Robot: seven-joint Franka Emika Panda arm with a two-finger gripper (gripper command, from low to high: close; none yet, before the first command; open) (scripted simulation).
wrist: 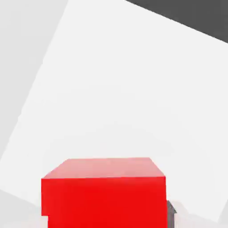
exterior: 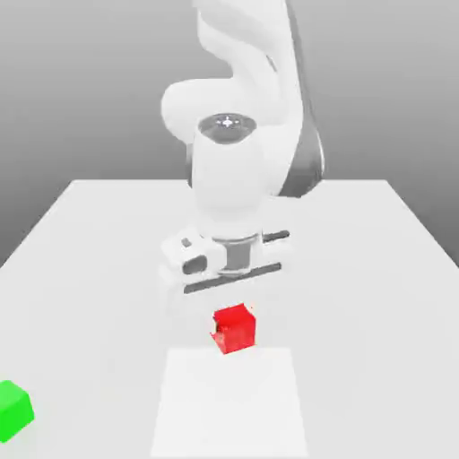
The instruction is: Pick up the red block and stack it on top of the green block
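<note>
Red block clamped in the closed gripper, at the far edge of the pale square on the table.

Nearest the exterior camera, the green block (exterior: 14, 410) sits at the table's (exterior: 81, 260) front corner on the exterior view's left, well apart. Farther back, the gripper (exterior: 235, 309) is closed on the red block (exterior: 235, 328), a cube with no long axis, its faces turned slightly off the table edges. Judged risk: a hold high on the block could let it twist or slip in transit, landing askew on the green block.
</note>
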